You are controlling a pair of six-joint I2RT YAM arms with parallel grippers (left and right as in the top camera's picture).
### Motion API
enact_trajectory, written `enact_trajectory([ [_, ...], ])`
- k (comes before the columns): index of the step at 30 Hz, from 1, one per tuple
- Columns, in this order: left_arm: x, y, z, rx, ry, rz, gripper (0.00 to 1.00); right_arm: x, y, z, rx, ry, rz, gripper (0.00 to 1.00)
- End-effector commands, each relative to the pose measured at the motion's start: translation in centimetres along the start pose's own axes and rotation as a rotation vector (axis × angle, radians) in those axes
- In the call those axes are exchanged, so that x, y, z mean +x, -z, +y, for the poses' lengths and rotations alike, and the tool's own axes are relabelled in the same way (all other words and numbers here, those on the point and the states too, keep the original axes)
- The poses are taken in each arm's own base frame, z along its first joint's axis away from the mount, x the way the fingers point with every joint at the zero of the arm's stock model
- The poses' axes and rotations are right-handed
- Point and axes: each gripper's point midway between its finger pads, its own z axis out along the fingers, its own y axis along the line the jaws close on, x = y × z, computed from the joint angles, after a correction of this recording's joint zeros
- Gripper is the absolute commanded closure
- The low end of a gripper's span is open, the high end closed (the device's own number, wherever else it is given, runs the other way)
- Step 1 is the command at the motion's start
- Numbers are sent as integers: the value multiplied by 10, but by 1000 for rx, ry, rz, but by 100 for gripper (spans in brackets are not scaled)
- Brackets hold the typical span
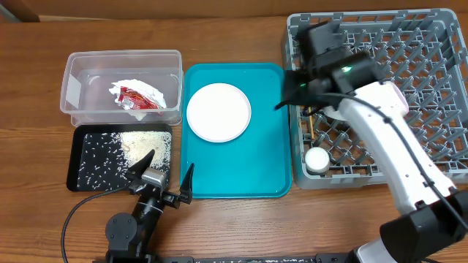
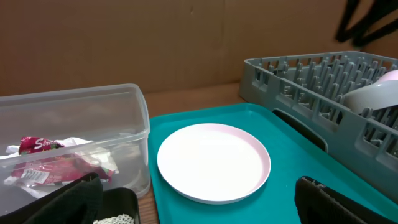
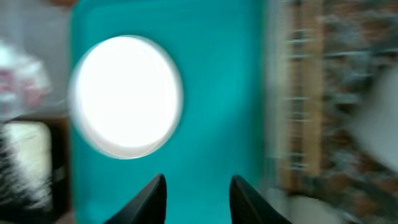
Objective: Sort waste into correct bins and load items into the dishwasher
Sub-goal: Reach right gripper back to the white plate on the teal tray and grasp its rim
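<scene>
Small pale-pink plate (image 1: 218,111) lies on the teal tray (image 1: 256,161), left of the dish rack (image 1: 439,44). Right end effector (image 1: 287,98) hovers over the tray's right edge, partly open and empty; left end effector (image 1: 170,161) gapes wide, empty.

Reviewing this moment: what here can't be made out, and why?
Right wrist view: motion blur smears the dish rack; nothing in it is readable.
Overhead: the right arm covers the rack's middle, hiding what lies beneath.
Left wrist view: the black tray is cut off by the bottom edge; its rice barely shows.
</scene>
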Motion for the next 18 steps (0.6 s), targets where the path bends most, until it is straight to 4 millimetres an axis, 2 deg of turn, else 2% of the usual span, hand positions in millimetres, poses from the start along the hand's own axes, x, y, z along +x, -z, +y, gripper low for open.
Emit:
enact_trajectory([
  [1, -1, 0, 1, -2, -14, -7, 0, 37, -37, 43, -133, 31, 125, 64],
  [4, -1, 1, 1, -3, -14, -7, 0, 45, -80, 50, -91, 26, 92, 59],
  [6, -1, 1, 1, -2, -14, -7, 0, 49, -113, 39, -16, -24, 59, 58],
  [8, -1, 0, 1, -2, -14, -7, 0, 52, -133, 27, 33, -82, 46, 58],
  [11, -1, 1, 1, -2, -14, -7, 0, 58, -162, 22, 52, -124, 63, 59],
  [13, -1, 1, 1, -2, -14, -7, 0, 65, -183, 22, 41, -125, 92, 64],
  [16, -1, 0, 1, -2, -14, -7, 0, 76, -195, 21, 45, -123, 135, 75],
  [18, -1, 1, 1, -2, -14, -7, 0, 83, -196, 18, 63, -120, 157, 94],
])
